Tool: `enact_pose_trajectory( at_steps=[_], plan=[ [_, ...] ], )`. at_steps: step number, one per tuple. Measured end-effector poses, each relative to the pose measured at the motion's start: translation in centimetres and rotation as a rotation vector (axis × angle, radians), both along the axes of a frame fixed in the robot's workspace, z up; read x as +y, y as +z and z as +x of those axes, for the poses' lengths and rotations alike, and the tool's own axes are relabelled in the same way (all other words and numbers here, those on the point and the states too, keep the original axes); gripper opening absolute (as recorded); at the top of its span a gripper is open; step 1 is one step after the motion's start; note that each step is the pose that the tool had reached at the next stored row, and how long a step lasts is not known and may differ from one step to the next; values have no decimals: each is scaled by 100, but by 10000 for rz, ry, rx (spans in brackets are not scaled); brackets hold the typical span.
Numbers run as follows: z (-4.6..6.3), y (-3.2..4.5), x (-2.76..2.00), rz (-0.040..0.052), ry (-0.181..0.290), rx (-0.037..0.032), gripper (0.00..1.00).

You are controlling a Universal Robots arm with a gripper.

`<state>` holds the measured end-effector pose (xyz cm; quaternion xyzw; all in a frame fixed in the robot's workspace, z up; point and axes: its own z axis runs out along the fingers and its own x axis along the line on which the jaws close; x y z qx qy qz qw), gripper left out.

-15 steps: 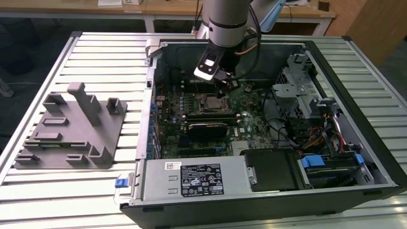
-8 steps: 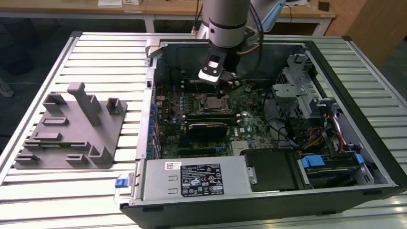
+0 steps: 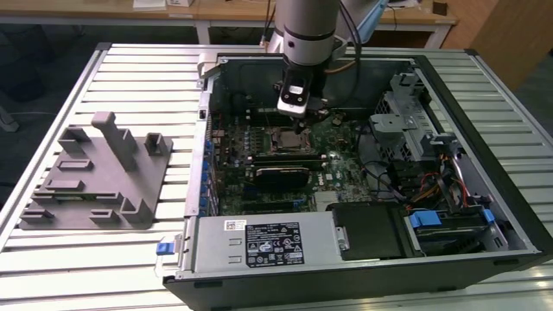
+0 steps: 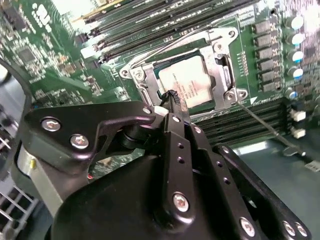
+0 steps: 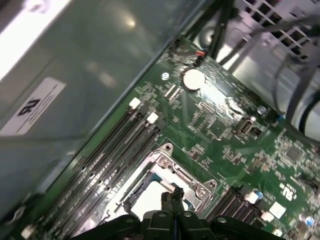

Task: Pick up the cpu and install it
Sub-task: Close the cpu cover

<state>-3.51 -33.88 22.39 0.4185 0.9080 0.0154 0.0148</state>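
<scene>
cpu in socket, gripper closed over it

Exterior view sits high, looking steeply down over the whole open computer case, the arm dropping in from twelve o'clock. Both wrist views ride close above the motherboard, peering past the gripper from different sides, sharing the socket.

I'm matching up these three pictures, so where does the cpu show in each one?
Exterior view: the cpu lies mid-case in the motherboard socket, just under the gripper.
Second wrist view: pale square seated in the socket, beyond the gripper tips.
First wrist view: pale patch beside the gripper tips.
Shared landmark: the silvery socket frame around it.
</scene>
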Motion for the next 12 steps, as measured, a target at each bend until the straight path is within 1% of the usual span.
enact_pose_trajectory(
  at_steps=[12],
  plan=[
    [0, -16, 0, -1, 2174, 0, 11]
  ],
)
